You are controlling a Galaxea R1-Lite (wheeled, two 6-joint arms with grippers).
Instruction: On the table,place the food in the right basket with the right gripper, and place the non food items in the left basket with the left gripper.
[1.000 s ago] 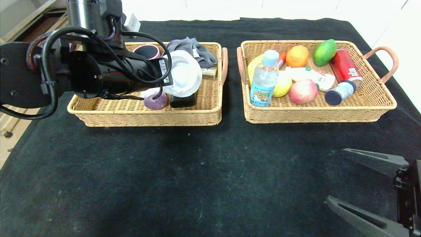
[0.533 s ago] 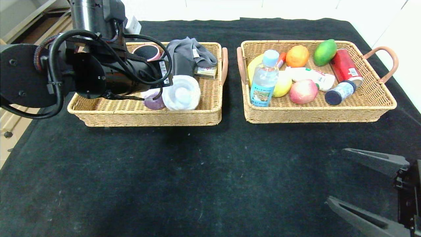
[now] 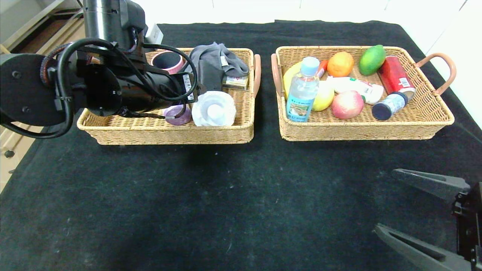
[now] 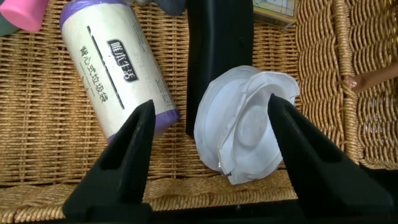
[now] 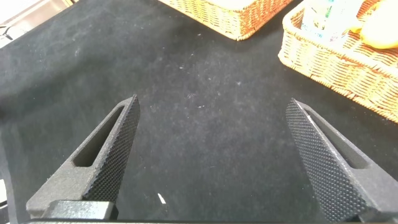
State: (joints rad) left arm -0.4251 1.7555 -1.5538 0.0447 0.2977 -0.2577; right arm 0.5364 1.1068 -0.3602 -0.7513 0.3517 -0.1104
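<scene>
The left gripper point(image 4: 211, 155) hangs over the front of the left basket point(image 3: 169, 131), its fingers point(image 4: 127, 152) released and spread wide with nothing between them. Just under that gap lies a white crumpled cup point(image 4: 245, 127), resting on the front end of a black bar-shaped thing near the front wall and touching neither finger. Beside it lies a roll with a purple end point(image 4: 115, 68), and the black bar-shaped thing point(image 4: 217, 43) runs back from the cup towards the rear of the basket. In the head view the cup point(image 3: 214, 109) sits at the front right of that basket, with the roll point(image 3: 177, 114) just beside it on the robot's left, partly hidden by the left arm point(image 3: 113, 90). Farther back in the same basket are a grey cloth point(image 3: 220, 58), a small box point(image 3: 235, 81) under its edge, and a pink-rimmed cup point(image 3: 167, 60). The right basket point(image 3: 361, 130) holds a water bottle point(image 3: 303, 90) standing upright at the front left, an apple point(image 3: 347, 104), an orange point(image 3: 340, 64), a green mango point(image 3: 372, 59), a red can point(image 3: 395, 77) lying down, a small jar with a dark cap point(image 3: 388, 106) and a white tube point(image 3: 356, 88). The right gripper point(image 3: 425, 214) is parked low over the black worktop point(image 3: 226, 195) at the near right, well apart from both baskets, its fingers point(image 5: 102, 158) released and empty.
</scene>
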